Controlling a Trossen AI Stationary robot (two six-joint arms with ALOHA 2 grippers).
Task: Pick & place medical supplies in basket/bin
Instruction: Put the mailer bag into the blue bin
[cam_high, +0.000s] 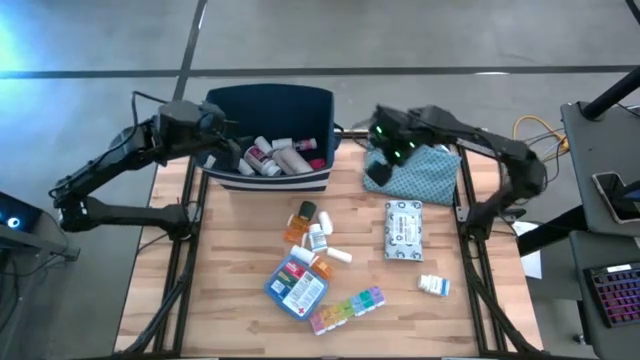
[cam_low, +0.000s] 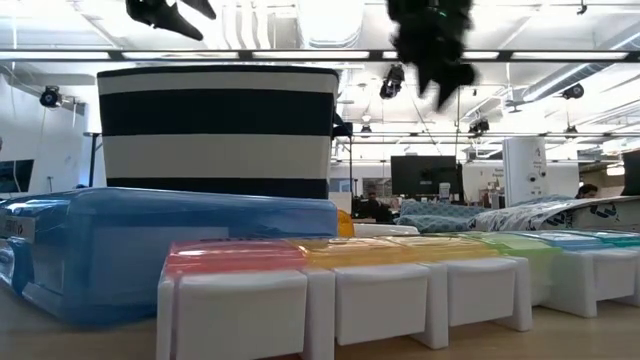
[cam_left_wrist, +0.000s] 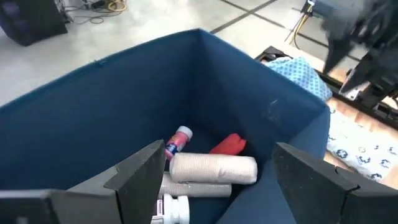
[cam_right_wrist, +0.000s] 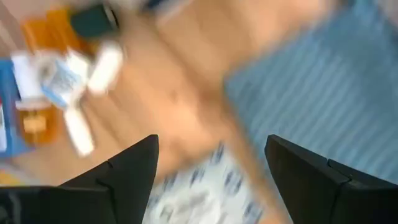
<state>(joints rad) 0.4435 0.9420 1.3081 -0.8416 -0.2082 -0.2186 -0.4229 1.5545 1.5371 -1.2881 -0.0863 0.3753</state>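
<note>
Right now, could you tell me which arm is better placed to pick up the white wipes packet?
Right. The right gripper hangs open over the teal cloth pouch, next to the white wipes packet; the left gripper is open over the navy bin.

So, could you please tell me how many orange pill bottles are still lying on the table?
3: two orange bottles nearest the bin, another beside the blue case. Others may be hidden.

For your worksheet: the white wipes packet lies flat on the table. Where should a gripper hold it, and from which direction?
The white wipes packet lies flat, longer than wide, with free wood along both long edges. Probably best is coming straight down from above and pinching across its narrow width near the middle. The open right gripper hovers nearest, over the teal pouch.
</note>
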